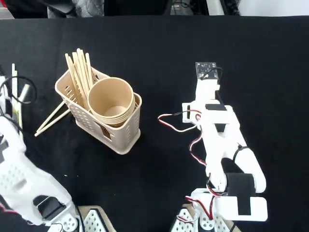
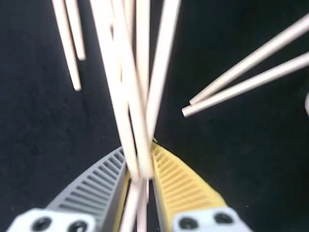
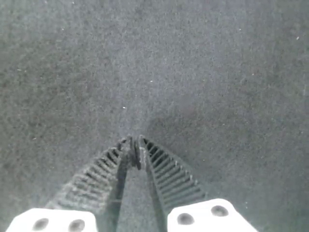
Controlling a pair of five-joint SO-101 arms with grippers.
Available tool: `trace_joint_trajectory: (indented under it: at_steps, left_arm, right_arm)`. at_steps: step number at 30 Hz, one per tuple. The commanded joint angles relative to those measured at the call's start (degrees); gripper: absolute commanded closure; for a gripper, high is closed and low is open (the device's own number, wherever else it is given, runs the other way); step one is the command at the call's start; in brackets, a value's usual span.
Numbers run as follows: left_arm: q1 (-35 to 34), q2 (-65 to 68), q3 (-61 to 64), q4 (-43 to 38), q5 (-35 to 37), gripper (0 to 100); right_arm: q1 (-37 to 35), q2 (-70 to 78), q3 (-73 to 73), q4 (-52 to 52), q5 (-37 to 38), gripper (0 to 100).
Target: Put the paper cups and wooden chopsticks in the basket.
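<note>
My left pincer (image 2: 138,159) is clenched on a bundle of wooden chopsticks (image 2: 140,72) at the surface's (image 1: 159,48) left edge. I judge they must tip upright and clear the two loose chopsticks (image 1: 50,121) beside the basket (image 1: 126,130) before dropping in next to the paper cups (image 1: 111,99). My right pincer (image 3: 133,142) is clenched on nothing.

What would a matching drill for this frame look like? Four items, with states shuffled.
Items
1. stacked tan paper cups
2. two loose wooden chopsticks
3. bundle of wooden chopsticks
4. jaws of the right arm

States
A. shut, over bare black cloth
B. clamped in the left arm's jaws
C. inside the beige slotted plastic basket
D. lying on the cloth beside the basket

Pairs: 1-C, 2-D, 3-B, 4-A
</note>
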Motion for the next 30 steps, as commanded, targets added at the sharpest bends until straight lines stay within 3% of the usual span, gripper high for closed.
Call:
trace_joint_trajectory:
  at_steps: [1, 6, 13, 20, 23, 30]
  left_arm:
    - [-0.7, -14.3, 25.0, -13.5, -4.0, 97]
    - [-0.7, -23.3, 45.2, -26.6, -5.1, 97]
    - [-0.7, -29.3, 56.3, -34.2, -8.7, 96]
    - [-3.6, -29.8, 55.9, -35.0, -10.2, 78]
    - [-3.9, -29.8, 53.0, -35.0, -9.7, 77]
    - [0.0, -29.3, 44.2, -35.4, 0.8, 77]
  right_arm:
    - [-0.9, -1.3, -0.2, -0.8, -0.1, 98.5]
    - [-0.9, -1.3, -0.2, -0.7, -0.1, 98.5]
    - [-0.9, -1.3, -0.2, -0.7, -0.1, 98.5]
    - [-0.9, -1.3, -0.2, -0.7, -0.1, 98.5]
    - [-1.0, -1.3, -0.2, -0.7, -0.1, 98.5]
    - [-1.0, -1.3, -0.2, -0.7, -0.1, 98.5]
